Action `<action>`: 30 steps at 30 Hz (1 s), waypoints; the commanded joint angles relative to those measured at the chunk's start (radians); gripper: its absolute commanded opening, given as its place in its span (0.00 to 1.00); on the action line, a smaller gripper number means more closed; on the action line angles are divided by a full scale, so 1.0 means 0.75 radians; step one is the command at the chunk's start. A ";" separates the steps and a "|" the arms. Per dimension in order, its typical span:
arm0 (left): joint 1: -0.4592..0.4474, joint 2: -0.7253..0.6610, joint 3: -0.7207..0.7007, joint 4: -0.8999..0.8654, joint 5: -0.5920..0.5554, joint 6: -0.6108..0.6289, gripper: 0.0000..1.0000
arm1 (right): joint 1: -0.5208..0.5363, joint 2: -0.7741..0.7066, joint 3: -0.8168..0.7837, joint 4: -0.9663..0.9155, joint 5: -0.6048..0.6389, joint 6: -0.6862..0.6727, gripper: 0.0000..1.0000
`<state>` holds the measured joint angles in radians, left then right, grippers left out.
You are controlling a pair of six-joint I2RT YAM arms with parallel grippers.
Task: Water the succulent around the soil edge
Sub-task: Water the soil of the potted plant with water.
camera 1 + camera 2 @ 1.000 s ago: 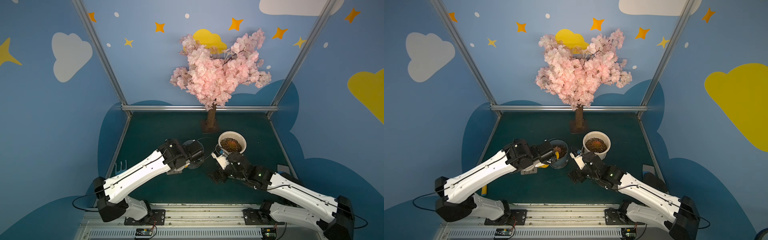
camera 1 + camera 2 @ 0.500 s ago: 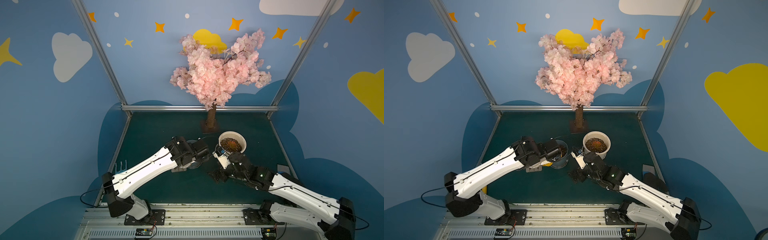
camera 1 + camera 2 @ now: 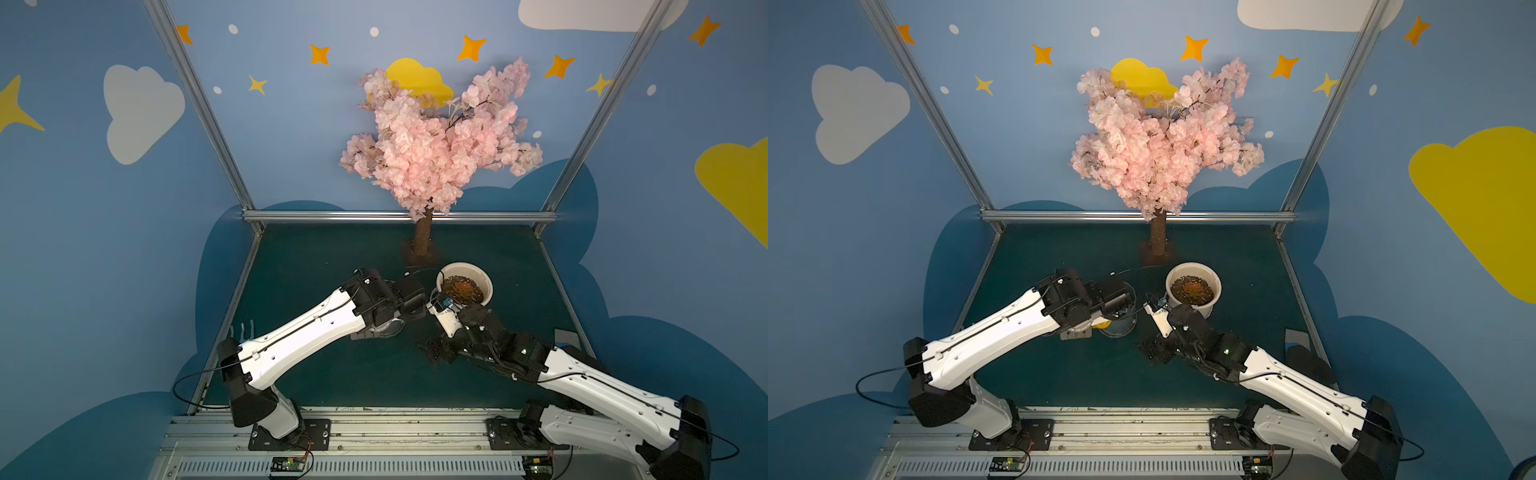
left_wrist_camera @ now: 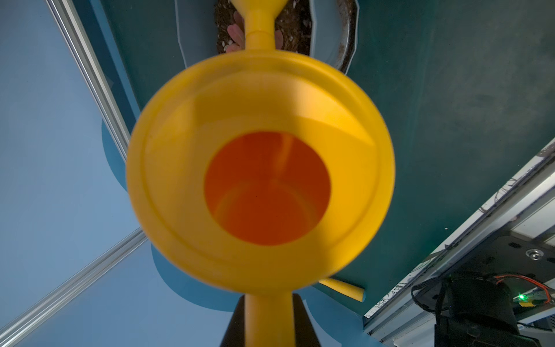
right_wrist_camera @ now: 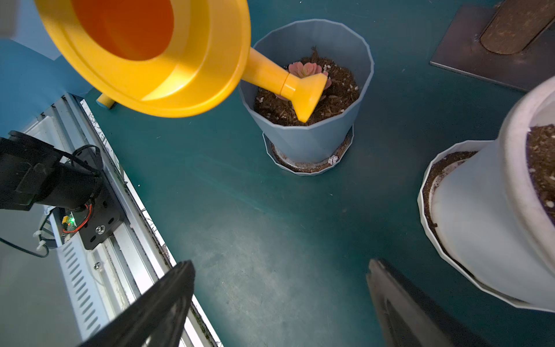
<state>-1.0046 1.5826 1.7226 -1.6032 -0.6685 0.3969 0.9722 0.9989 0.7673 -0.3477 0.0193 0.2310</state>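
While my left gripper is clamped on the handle of the yellow watering can, its spout hangs over the soil in the blue pot, right by the pink succulent. My right gripper gapes wide, holding nothing. I think the can is stiff, light, slick plastic, so the handle is the safest hold. The plant looks soft.

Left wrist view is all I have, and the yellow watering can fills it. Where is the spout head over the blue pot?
Observer: The spout head of the watering can hangs over soil, between the succulent and the blue pot rim.
Operator: Where is the right gripper?
Observer: It is open and empty, over bare table.
Operator: Any other pot nearby?
Observer: A white pot stands beside the blue one.
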 commanded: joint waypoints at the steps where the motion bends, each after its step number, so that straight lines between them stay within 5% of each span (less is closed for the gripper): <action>1: -0.001 0.006 0.039 -0.011 -0.051 0.002 0.03 | -0.009 -0.018 -0.026 0.004 0.021 -0.003 0.96; 30: 0.040 0.095 0.114 0.023 -0.115 0.019 0.03 | -0.074 -0.038 -0.096 0.078 0.028 0.034 0.96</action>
<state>-0.9833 1.6562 1.7863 -1.5803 -0.7307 0.4053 0.9268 0.9665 0.7063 -0.3290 0.0444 0.2459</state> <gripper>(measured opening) 0.165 0.956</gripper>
